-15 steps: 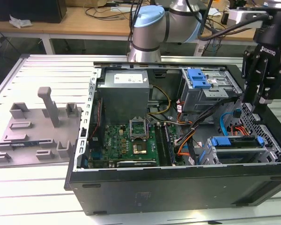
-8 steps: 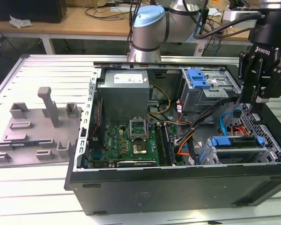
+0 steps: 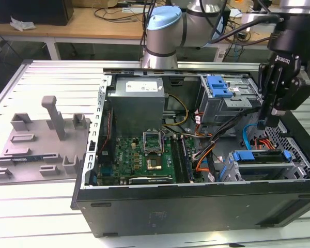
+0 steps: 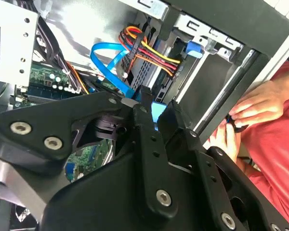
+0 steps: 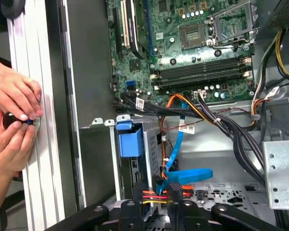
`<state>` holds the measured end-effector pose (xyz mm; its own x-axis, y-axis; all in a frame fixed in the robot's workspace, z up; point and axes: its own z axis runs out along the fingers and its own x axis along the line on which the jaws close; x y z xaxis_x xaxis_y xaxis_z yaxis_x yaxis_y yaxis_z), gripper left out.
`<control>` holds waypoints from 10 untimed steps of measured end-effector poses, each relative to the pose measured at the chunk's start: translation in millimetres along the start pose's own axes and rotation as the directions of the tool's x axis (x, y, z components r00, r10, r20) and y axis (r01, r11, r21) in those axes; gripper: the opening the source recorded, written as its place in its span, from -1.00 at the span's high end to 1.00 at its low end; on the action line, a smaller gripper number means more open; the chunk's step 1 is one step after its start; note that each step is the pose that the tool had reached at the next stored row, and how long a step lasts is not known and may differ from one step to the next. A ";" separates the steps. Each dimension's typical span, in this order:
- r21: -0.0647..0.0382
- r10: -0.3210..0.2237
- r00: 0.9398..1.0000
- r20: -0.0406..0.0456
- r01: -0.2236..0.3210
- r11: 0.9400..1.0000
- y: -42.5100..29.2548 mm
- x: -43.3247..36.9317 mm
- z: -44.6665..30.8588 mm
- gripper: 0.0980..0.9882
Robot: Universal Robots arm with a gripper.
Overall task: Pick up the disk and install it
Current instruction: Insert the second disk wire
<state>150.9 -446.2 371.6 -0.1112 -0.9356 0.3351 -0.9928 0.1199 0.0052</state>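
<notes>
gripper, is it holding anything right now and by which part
Nothing that can be seen. The gripper hangs inside the computer case above the blue cable, with its fingers close together and no disk between them.

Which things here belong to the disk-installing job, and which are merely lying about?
Belongs to the job: disk, gripper, computer case.
Lying about: grey fixture plate, power supply, motherboard, person's hands.

Flat rectangular silver-metal disk with blue plastic frame: seated level in drive bay, low in the open computer case at the exterior view's right. Blue rail along upper edge. Label unreadable.
</notes>
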 end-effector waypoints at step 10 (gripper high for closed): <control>-0.018 0.003 0.997 -0.074 -0.004 1.000 2.0 -18.6 0.5 0.67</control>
<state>151.0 -428.7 364.9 -0.1102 -0.9083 0.4035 -0.9913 0.1296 0.0209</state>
